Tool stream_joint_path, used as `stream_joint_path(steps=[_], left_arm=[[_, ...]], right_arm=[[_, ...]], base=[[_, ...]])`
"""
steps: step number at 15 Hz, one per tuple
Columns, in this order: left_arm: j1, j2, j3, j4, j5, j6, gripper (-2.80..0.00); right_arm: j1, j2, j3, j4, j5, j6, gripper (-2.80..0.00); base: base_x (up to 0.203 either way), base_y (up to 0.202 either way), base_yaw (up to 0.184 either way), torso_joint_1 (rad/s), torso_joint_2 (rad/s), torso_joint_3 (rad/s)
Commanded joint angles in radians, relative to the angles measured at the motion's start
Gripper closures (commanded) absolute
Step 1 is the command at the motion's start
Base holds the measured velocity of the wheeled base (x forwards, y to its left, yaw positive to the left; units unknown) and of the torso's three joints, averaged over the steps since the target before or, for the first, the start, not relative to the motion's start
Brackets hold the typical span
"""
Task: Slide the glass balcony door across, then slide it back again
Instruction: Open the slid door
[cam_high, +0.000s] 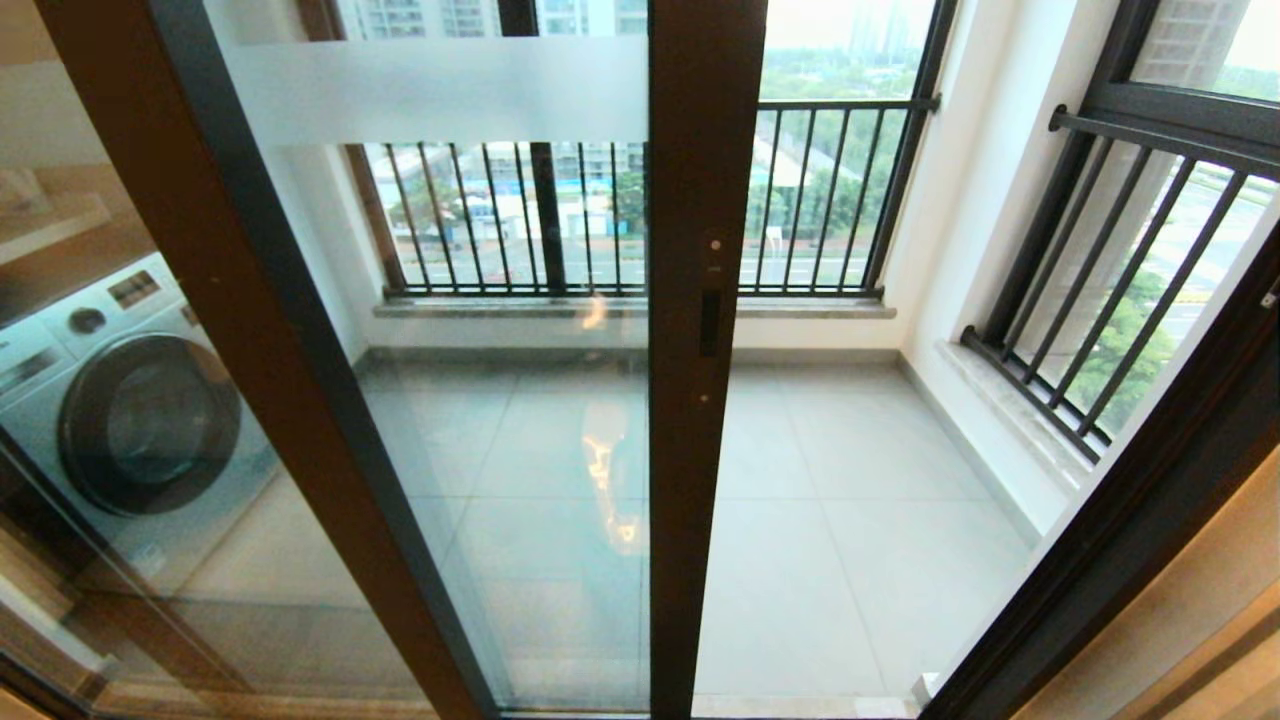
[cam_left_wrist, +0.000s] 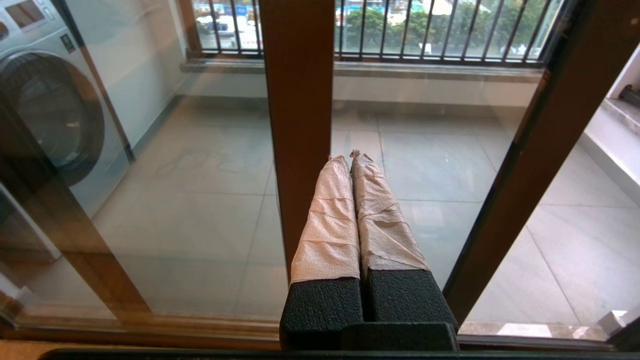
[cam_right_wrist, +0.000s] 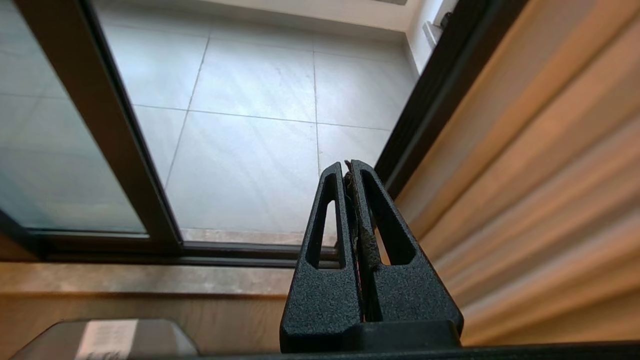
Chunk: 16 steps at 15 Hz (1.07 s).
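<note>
The glass balcony door (cam_high: 500, 400) fills the middle of the head view, with a frosted white band (cam_high: 430, 90) near its top. Its dark brown stile (cam_high: 700, 400) carries a small black handle slot (cam_high: 710, 322). To the right of the stile the doorway stands open onto the balcony floor. Neither arm shows in the head view. In the left wrist view my left gripper (cam_left_wrist: 350, 156) is shut and empty, its tape-wrapped fingers (cam_left_wrist: 330, 215) just beside the stile (cam_left_wrist: 300, 125), low down. My right gripper (cam_right_wrist: 348, 162) is shut and empty, near the doorway's right side.
A second brown-framed glass panel (cam_high: 250, 350) stands at the left, with a washing machine (cam_high: 130, 400) behind it. Black-barred windows (cam_high: 620, 220) close the balcony's far and right sides. The dark door jamb (cam_high: 1150, 500) and a tan pleated curtain bound the right.
</note>
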<state>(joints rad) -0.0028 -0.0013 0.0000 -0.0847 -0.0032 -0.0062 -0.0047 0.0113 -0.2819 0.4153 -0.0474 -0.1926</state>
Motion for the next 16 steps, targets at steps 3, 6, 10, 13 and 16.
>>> stream_joint_path(steps=[3,6,10,13,16], left_arm=[[0.000,0.001,0.034,-0.001,0.000,0.000,0.00],[0.001,0.001,0.034,-0.001,0.000,0.000,0.00],[0.000,0.001,0.034,-0.001,0.000,0.000,0.00],[0.000,0.001,0.034,-0.001,0.000,0.000,0.00],[0.001,0.001,0.034,-0.001,0.000,0.000,0.00]], right_arm=[[0.002,-0.009,0.232,-0.336,0.085,-0.004,0.00],[0.003,-0.010,0.245,-0.347,0.095,0.012,0.00],[0.003,-0.011,0.283,-0.430,0.083,0.098,0.00],[0.005,-0.011,0.282,-0.419,0.078,0.103,0.00],[0.006,-0.011,0.282,-0.418,0.078,0.115,0.00]], base=[[0.000,0.000,0.000,0.000,0.00,0.000],[0.000,0.000,0.000,0.000,0.00,0.000],[0.000,0.000,0.000,0.000,0.00,0.000],[0.000,0.000,0.000,0.000,0.00,0.000],[0.000,0.000,0.000,0.000,0.00,0.000]])
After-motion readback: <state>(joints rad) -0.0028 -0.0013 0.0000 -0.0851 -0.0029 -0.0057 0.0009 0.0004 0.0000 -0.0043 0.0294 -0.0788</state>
